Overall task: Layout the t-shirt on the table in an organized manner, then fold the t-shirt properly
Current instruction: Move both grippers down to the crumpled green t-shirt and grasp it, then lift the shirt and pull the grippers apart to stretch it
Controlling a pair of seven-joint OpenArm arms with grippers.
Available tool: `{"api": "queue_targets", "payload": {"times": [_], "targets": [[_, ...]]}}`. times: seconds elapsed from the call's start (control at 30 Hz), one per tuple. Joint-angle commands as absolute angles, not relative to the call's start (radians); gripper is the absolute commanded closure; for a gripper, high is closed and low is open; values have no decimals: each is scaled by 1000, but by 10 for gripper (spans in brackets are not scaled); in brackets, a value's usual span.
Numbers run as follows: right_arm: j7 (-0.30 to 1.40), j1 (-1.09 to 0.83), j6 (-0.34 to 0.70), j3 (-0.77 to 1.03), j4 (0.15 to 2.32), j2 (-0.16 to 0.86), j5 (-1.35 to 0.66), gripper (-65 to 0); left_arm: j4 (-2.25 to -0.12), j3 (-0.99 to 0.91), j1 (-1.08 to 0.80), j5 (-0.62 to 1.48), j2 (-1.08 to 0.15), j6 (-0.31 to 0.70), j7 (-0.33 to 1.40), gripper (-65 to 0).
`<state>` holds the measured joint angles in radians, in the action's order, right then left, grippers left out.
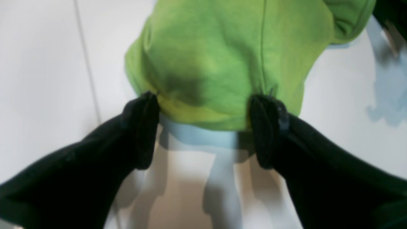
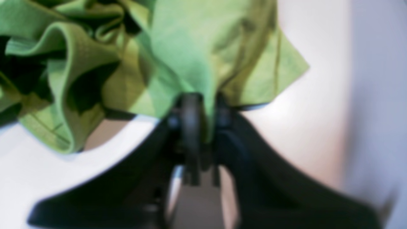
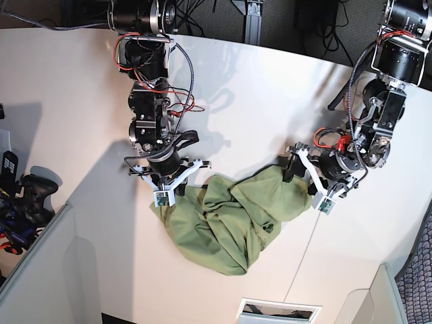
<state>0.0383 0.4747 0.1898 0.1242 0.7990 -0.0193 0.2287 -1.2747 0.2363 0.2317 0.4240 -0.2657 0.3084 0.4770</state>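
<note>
White tabletop with a thin dark seam fills the left wrist view: the surface point(image 1: 41, 79) carries the green t-shirt point(image 1: 222, 57), whose near edge lies between the tips of the left gripper point(image 1: 205, 127). Its jaws stand spread wide, one at each side of the cloth edge, not closed on it.

From the right wrist camera, blurred, the right gripper point(image 2: 203, 108) has its jaws pressed together on a fold of the t-shirt point(image 2: 190, 54), which bunches into deep ruffles at the left of the frame.

Only the base view shows the whole garment point(image 3: 233, 216): a crumpled heap near the middle of the surface point(image 3: 256, 101), its long axis running from upper right to lower left, between the two arms. No print or writing shows on it.
</note>
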Motion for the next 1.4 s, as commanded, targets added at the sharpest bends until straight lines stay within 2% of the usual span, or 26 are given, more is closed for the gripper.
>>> {"api": "queue_targets", "payload": {"times": [0.0,0.17,0.2,0.23,0.33,0.37,0.53,0.8,1.07,1.37], "targets": [[19,504,183,125,812,-19,229,0,-1272,232,262,423,-258,312,443,-477],[19,504,186,125,820,-19,247,0,-1171,233,319,393,-225,313,419,-471],[19,504,186,125,832,-19,247,0,-1161,233,331,380,-226,309,416,-437],[20,504,187,123,849,-19,244,0,-1159,233,340,364,-233,297,413,-369],[38,504,191,115,929,-14,196,0,-1159,233,369,340,-264,273,403,-59],[58,505,191,109,963,-13,178,0,-1159,233,379,339,-278,273,393,0],[184,518,191,99,1122,20,92,0,-1159,220,435,340,-366,272,347,0],[414,579,191,99,1303,123,-29,0,-1172,141,535,433,-518,276,378,0],[442,582,191,102,1379,223,-34,0,-1338,35,551,540,-645,282,426,0],[447,582,191,226,1379,249,-82,0,-1427,10,551,546,-676,276,431,0]]}}
